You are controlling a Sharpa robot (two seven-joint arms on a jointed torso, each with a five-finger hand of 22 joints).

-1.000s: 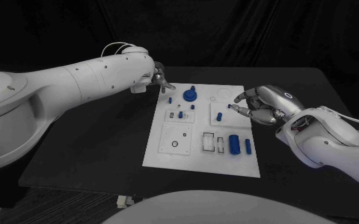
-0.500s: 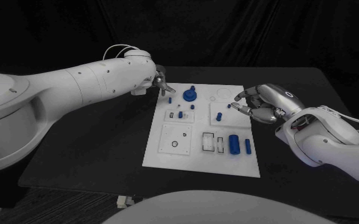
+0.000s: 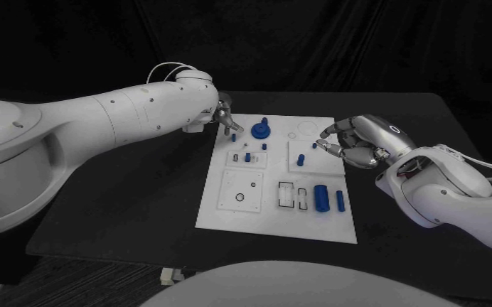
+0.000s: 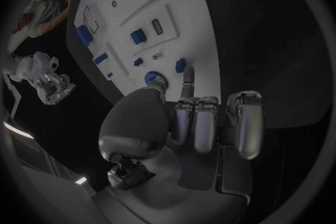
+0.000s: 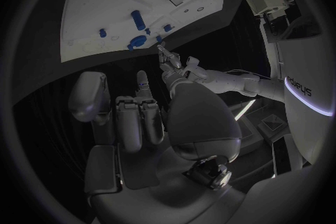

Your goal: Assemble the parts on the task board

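Note:
The white task board lies mid-table with several blue parts on it. A round blue knob stands near the far edge, and a small blue peg lies to its left. My left hand hovers over the board's far left corner. Its fingers are curled and one points toward the peg; nothing shows in its grip. My right hand hangs over the board's right edge, fingers curled in on nothing.
Two blue cylinders lie side by side near the board's front right, next to small white inserts. Bare black table stretches on either side of the board.
My left arm has crept to the right, bringing its hand closer to the board's far left corner. The right hand has hardly moved.

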